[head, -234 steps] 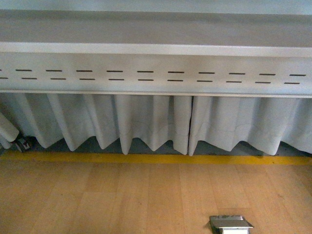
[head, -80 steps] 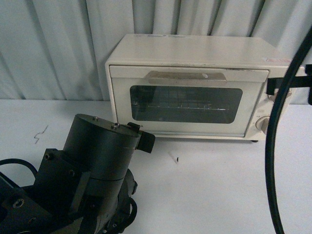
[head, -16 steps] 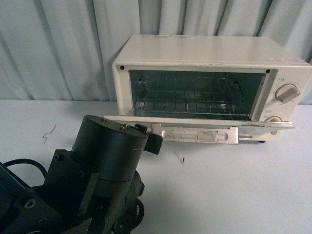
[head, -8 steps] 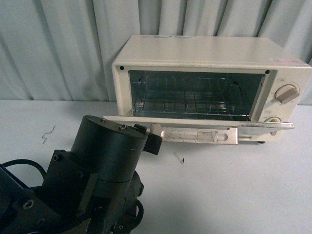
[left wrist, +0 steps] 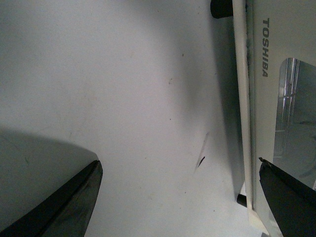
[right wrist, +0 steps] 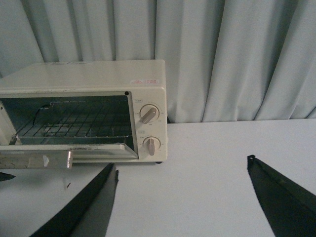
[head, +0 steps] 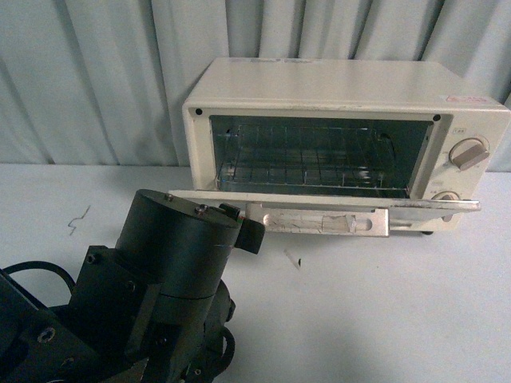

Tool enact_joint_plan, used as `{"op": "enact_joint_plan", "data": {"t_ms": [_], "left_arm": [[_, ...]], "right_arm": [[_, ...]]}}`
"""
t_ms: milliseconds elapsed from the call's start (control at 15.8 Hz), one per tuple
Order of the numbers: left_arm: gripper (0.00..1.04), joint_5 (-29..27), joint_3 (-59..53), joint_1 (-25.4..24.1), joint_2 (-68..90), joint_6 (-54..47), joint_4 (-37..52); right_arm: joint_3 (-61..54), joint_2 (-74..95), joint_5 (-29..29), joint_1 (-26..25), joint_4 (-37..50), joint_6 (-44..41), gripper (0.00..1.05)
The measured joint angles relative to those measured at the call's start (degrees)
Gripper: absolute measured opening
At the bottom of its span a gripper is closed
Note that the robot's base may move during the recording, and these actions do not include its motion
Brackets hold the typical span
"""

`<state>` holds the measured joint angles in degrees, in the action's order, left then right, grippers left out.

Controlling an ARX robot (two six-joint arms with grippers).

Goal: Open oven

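Observation:
The cream-white oven [head: 335, 84] stands at the back of the white table, its glass door [head: 319, 209] dropped partway down with the beige bar handle [head: 319, 219] at its front edge. The wire rack [head: 307, 171] shows inside, and two round knobs [head: 467, 153] sit on its right. In the right wrist view the oven [right wrist: 98, 79] stands ahead, apart from the open, empty right gripper [right wrist: 181, 165]. The left gripper [left wrist: 180, 170] is open and empty over the table, one finger [left wrist: 289, 197] above the door's corner [left wrist: 261, 123].
The left arm's dark body [head: 160, 279] fills the front left of the table [head: 383, 319]. Pale pleated curtains [head: 96, 80] hang behind the oven. A small dark mark [head: 299, 261] lies on the table in front of the door.
Five seconds ago the oven door was shut, and a dark gripper was at its right end. Now it lies open. Over the last second nothing has visibly moved.

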<state>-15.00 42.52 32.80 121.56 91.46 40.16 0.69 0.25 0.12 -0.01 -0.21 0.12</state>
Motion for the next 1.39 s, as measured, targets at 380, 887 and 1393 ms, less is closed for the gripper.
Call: {"op": "enact_joint_plan", "data": {"t_ms": [380,887,1393], "left_arm": [[0.98,6.21,-21.46,-12.48,6.29,-43.95,36.35],[0.55,8.68,-36.7,-27.76,8.61,-84.52,40.15],[0.02,14.97,-43.21,-32.87,-43.98,-90.47,33.29]], "right_arm": [[0.0,0.0,-0.02,0.0,0.0,0.02,0.98],[0.0,0.0,-0.09,0.0,0.02,0.02,0.98],[0.0,0.0,-0.11,0.0,-0.02,0.02,0.98]]}}
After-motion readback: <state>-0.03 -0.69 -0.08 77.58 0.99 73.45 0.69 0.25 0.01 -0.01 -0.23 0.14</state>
